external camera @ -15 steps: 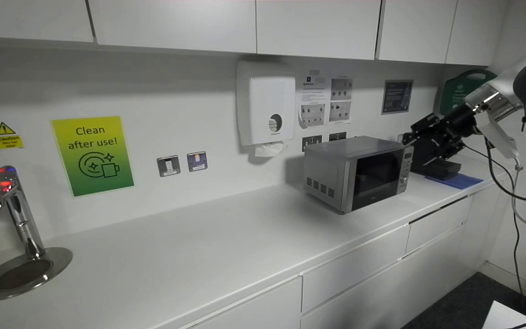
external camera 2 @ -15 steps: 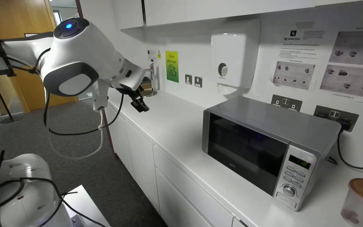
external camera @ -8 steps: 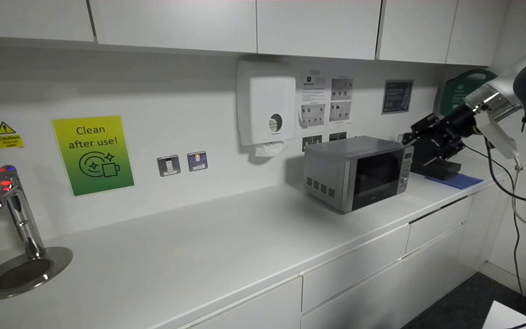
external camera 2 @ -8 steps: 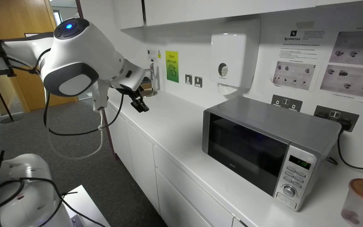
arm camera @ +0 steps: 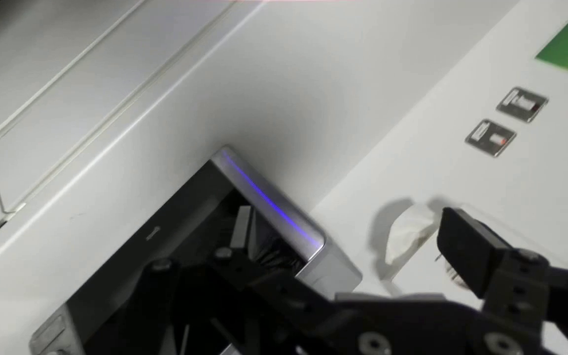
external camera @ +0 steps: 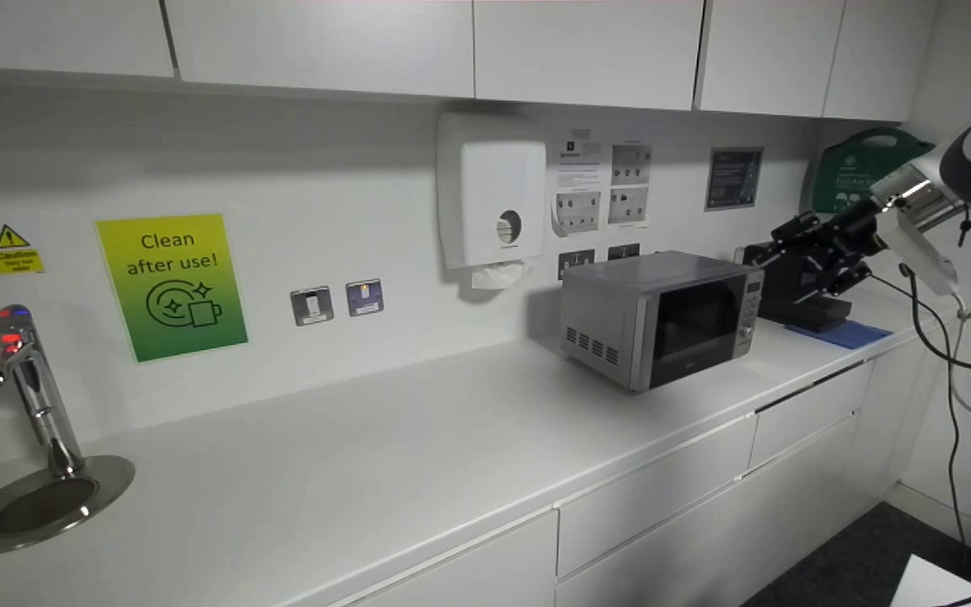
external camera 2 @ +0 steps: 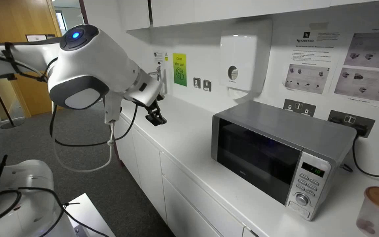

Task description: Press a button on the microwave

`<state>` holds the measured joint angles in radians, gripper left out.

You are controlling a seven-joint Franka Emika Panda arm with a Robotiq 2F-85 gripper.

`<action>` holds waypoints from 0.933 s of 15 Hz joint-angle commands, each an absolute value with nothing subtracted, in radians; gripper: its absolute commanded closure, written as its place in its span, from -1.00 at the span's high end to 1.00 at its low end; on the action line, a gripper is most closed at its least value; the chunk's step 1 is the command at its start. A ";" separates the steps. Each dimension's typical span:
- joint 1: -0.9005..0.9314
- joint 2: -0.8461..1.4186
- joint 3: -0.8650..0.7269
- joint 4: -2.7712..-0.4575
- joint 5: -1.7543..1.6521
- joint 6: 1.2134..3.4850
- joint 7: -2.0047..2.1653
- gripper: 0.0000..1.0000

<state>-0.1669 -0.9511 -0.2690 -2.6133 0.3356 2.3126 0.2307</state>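
One claw (arm camera: 348,217), spread wide and empty, now hangs lower and farther right; likely closer to the buttons (external camera 2: 312,187) of the microwave (external camera 2: 275,154); none touched yet.

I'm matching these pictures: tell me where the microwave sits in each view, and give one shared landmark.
In an exterior view: the microwave, right of centre, mid-height.
In an exterior view: the microwave, large, low and right of centre.
In the wrist view: the microwave, lower left, cut by the bottom edge, partly behind the gripper.
Landmark: two wall switches, left of the microwave in both exterior views, upper right in the wrist view.
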 commanded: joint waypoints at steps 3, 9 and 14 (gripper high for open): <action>-0.253 -0.793 -0.412 -2.567 0.392 2.517 0.212 1.00; -0.203 -0.633 -0.546 -2.500 0.566 2.722 0.219 1.00; -0.145 -0.548 -0.606 -2.456 0.669 2.817 0.147 1.00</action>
